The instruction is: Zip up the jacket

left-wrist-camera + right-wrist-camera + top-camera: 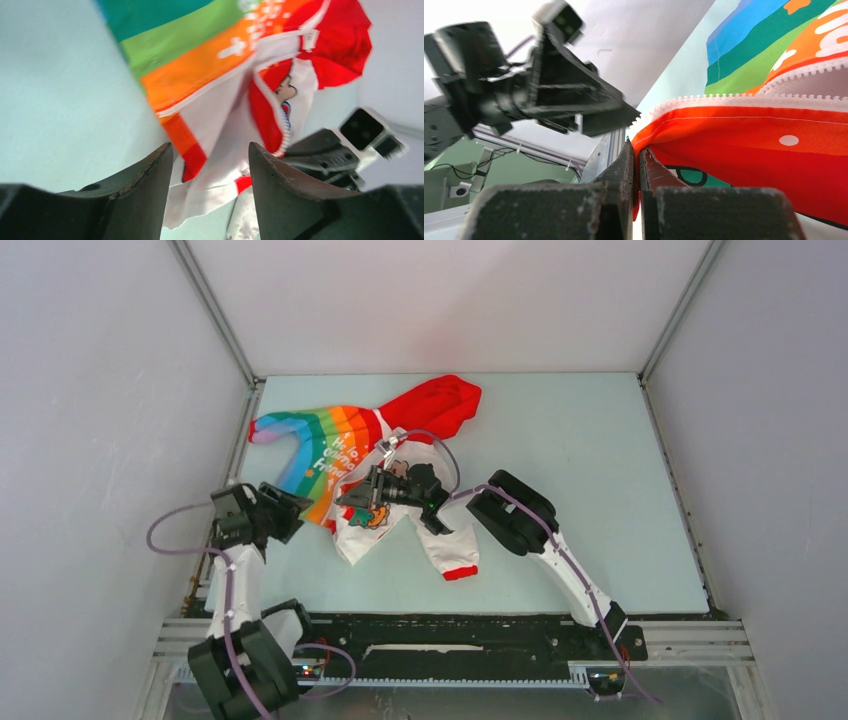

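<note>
While the left gripper (296,512) is hanging with its fingers (150,190) spread and nothing between them over the left side of the pale table (580,500), the jacket (330,455) is lying just to its right. The front is open, and the long axis is running from the near hem up to the red hood (438,405) at far right. The rainbow half (200,60) is sitting closest to that gripper, apart from it. Further right, the right gripper (638,150) is clenching the lower corner of the red-lined front, just beside the white zipper teeth (734,99). The left arm is likely the nearer one for taking the rainbow edge.
</note>
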`<state>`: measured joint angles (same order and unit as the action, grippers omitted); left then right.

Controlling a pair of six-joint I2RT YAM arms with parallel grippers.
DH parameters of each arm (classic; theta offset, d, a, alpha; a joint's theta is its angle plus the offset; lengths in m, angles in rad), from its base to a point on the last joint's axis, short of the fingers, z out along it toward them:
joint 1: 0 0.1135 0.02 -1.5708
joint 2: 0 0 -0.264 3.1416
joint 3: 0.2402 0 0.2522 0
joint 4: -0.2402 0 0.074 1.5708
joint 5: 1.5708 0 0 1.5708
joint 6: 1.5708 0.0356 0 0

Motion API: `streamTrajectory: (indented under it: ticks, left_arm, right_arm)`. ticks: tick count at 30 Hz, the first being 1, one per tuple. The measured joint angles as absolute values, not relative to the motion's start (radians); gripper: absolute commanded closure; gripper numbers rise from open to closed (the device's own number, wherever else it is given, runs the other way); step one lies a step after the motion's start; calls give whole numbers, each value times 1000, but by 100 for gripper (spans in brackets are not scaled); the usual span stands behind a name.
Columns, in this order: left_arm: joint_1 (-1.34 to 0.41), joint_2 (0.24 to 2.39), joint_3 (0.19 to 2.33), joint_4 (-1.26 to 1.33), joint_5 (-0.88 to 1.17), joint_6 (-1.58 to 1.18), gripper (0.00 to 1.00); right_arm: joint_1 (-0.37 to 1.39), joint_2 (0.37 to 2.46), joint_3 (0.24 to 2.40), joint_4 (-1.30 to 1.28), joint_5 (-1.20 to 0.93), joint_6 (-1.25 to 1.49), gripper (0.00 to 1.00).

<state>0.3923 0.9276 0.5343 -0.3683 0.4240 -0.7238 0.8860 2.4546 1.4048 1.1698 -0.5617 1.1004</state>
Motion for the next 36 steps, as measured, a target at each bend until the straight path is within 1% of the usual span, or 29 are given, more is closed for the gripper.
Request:
streamTrajectory:
  ticks: [1,5,6,9,14,18,19,23,29,33,36]
  left_arm:
    - [403,934,516,-367,419,-749,38]
    - [433,1056,434,-326,422,-841,51]
    - [435,1092,420,-316,423,-856,52]
    - [435,1144,414,-294,414,-867,52]
    - [436,1153,414,-221,354,-864,51]
    - [437,1201,414,-138,340,-863,55]
    - [437,1221,414,-118,343,-863,58]
    - [439,1282,414,-40,372,-863,62]
    - [439,1289,414,13,375,-862,68]
    - [439,1291,414,34,386,-862,68]
    - [439,1299,414,43,397,-862,65]
  right_arm:
    - [886,2455,1404,1170,-560,1105,100]
    - [885,2455,1401,1171,-560,1111,100]
    - [885,2455,1401,1171,-560,1111,100]
    - [883,2455,1399,1179,-560,1113,100]
    - [883,2455,1398,1189,-560,1115,100]
    - [881,2455,1398,1192,-560,1116,100]
    - [881,2455,1398,1192,-560,1116,100]
    - [877,2455,1398,1192,-560,1117,100]
    - [873,2455,1398,1192,-560,1117,100]
    - [873,2455,1398,1192,-560,1117,100]
    - [873,2455,1398,1192,-560,1118,100]
